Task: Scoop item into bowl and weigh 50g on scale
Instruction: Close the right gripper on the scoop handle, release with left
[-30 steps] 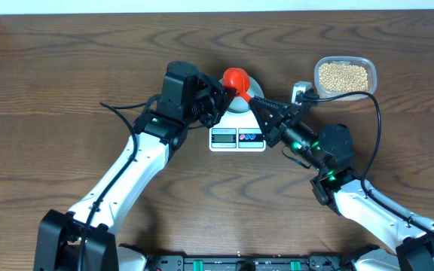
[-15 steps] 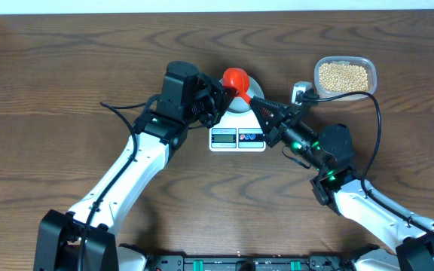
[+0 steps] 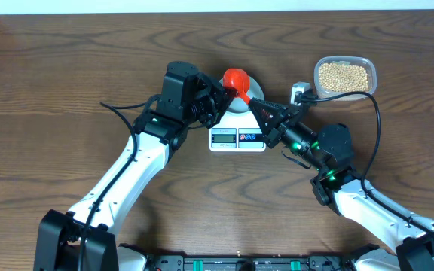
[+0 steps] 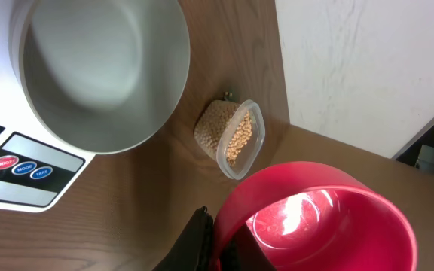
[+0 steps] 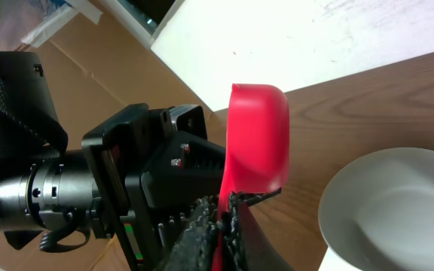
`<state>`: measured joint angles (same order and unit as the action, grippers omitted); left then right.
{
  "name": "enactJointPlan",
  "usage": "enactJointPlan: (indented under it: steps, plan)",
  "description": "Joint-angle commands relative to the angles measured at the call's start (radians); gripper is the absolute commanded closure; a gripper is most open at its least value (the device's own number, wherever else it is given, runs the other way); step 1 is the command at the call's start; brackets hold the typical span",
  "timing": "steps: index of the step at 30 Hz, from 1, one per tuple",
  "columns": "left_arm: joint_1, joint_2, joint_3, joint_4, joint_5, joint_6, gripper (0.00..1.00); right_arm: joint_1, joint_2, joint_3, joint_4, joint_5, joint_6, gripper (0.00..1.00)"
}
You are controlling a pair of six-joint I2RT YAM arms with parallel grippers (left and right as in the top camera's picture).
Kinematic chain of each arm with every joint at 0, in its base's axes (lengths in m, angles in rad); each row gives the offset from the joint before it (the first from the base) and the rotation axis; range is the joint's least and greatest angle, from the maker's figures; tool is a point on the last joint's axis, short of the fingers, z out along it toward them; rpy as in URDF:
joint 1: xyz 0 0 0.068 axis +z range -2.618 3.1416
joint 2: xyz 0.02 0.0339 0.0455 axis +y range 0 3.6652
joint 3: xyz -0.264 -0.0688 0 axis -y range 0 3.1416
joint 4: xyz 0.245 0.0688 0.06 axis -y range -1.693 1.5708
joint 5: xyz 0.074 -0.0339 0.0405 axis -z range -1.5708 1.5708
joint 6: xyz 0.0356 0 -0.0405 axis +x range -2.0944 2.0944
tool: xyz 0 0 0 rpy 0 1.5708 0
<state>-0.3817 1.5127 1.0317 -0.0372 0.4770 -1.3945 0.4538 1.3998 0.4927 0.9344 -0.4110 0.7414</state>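
A red scoop (image 3: pixel 236 77) hangs just above the bowl (image 3: pixel 252 89), held from both sides. My left gripper (image 3: pixel 221 93) is shut on it, and in the left wrist view the scoop's cup (image 4: pixel 319 222) is empty beside my left gripper (image 4: pixel 218 239). My right gripper (image 5: pixel 225 209) is shut on the handle of the scoop (image 5: pixel 258 139), which stands on edge there. The pale bowl (image 4: pixel 100 68) sits empty on the white scale (image 4: pixel 17 162). The tan beans (image 3: pixel 343 75) lie in a clear container at the back right.
The scale's display and buttons (image 3: pixel 237 137) face the front edge. The camera on my right gripper is between the scale and the bean container (image 4: pixel 233 140). Bare wooden table (image 3: pixel 66 68) spreads to the left. A white wall (image 5: pixel 337 38) backs the table.
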Motion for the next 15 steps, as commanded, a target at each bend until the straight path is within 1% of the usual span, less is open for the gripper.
enactJointPlan:
  steps: [1,4,12,15]
  plan:
    - [-0.002,-0.013,0.020,0.001,0.014,0.005,0.93,-0.001,0.006,0.017,0.000,-0.011,-0.006,0.97]
    - [-0.002,-0.013,0.020,0.001,0.014,0.005,0.93,0.000,0.006,0.017,-0.003,-0.011,-0.006,0.99]
    - [-0.002,-0.013,0.020,0.001,0.014,0.005,0.93,0.000,0.006,0.017,-0.004,-0.014,-0.008,0.99]
    - [-0.002,-0.013,0.020,0.001,0.013,0.005,0.92,-0.002,0.006,0.017,-0.006,-0.014,-0.035,0.99]
